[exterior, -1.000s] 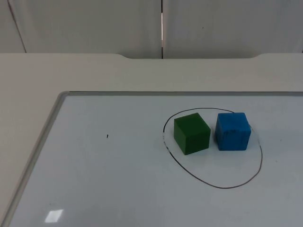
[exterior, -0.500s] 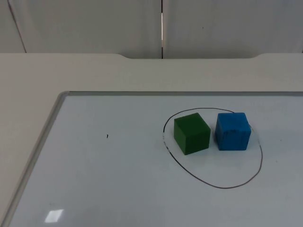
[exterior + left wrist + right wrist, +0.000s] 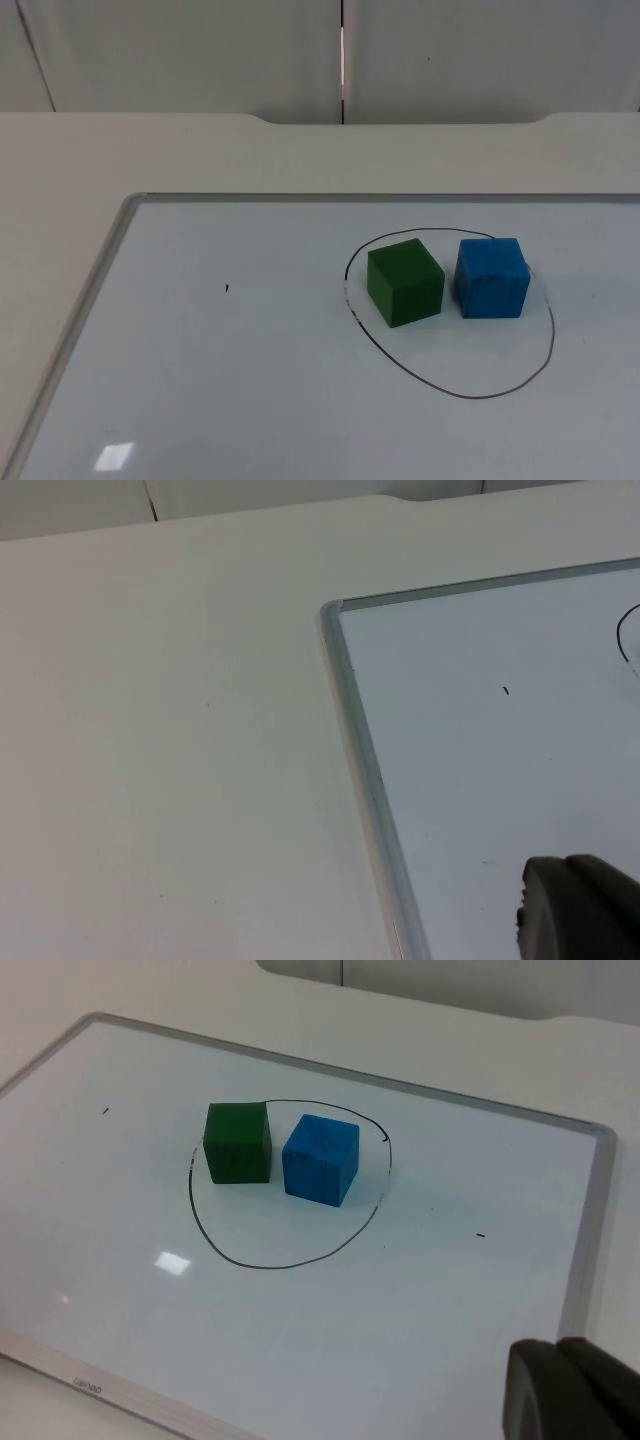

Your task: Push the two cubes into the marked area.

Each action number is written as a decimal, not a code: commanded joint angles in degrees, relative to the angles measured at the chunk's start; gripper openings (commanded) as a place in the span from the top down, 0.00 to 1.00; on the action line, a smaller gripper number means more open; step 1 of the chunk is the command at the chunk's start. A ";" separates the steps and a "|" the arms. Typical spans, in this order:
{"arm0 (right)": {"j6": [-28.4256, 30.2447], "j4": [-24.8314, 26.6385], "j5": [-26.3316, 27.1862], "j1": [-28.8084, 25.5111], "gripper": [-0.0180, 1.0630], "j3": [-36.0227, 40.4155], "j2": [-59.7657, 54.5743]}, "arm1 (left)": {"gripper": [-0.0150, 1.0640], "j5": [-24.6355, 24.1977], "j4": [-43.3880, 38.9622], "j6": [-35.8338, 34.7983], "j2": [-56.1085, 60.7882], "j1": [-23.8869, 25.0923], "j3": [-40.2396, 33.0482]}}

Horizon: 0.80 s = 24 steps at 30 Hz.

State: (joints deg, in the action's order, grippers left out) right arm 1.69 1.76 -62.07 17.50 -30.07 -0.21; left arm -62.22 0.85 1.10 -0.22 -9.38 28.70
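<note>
A green cube [image 3: 405, 282] and a blue cube [image 3: 491, 277] stand side by side with a narrow gap, both inside a hand-drawn black oval [image 3: 470, 396] on the whiteboard, near the oval's far side. The right wrist view looks at them from a distance: green cube [image 3: 238, 1142], blue cube [image 3: 320, 1158], oval [image 3: 270, 1266]. My right gripper [image 3: 570, 1390] hangs well back from the cubes, over the board's near right part. My left gripper [image 3: 580, 910] waits over the board's left part, far from both cubes.
The whiteboard has a raised grey frame [image 3: 100, 270] with a corner [image 3: 330, 607] close to the left arm. Its right frame edge [image 3: 590, 1220] runs past the right gripper. A small black mark [image 3: 226, 289] is on the board. Bare white table surrounds the board.
</note>
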 commanded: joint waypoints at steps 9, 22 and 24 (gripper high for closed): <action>-0.17 -0.36 0.21 -0.19 0.98 0.49 0.21 | 0.99 0.58 -0.23 -0.43 0.22 0.16 -0.31; -0.41 -0.56 0.21 -0.19 0.97 0.49 0.21 | 0.99 0.58 -0.23 -0.43 0.22 0.16 -0.31; -1.03 -1.14 0.21 -0.19 0.92 0.49 0.21 | 0.99 0.58 -0.23 -0.43 0.22 0.16 -0.31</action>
State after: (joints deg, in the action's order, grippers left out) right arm 1.22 1.39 -62.07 17.50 -30.07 -0.21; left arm -62.22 0.85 1.10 -0.22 -9.38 28.70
